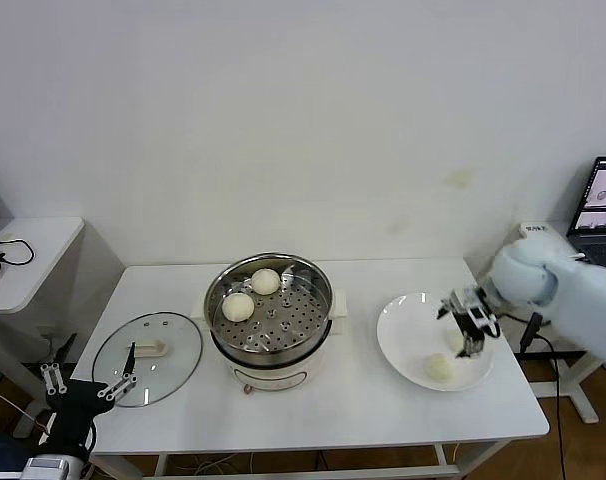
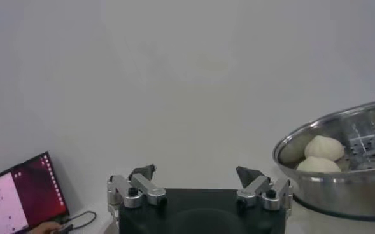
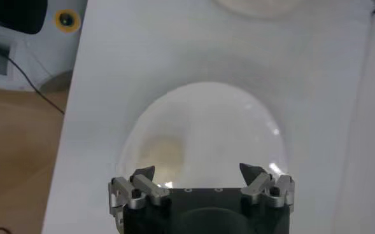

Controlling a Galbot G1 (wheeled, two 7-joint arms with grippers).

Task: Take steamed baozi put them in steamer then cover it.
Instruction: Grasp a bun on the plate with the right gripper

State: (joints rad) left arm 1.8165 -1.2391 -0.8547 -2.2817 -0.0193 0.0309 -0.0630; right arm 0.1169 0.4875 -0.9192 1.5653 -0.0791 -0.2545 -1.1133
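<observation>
- Setting: a robotics lab or test room.
- Evidence: bare white wall (image 1: 303,120), plain white surface (image 1: 383,400), running laptop (image 1: 605,205), loose cables (image 1: 13,250) on a side desk (image 1: 38,250).

Head overview; two low wrist close-ups.

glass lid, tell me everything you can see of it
The glass lid is round and clear with a thin metal rim and a cream-white bar handle at its middle. It lies flat on the white table, handle up, to the robot's left of the steamer and apart from it, so the pot is uncovered. The left gripper hangs open-jawed over the table's near edge beside the lid; nothing grips it.
</observation>
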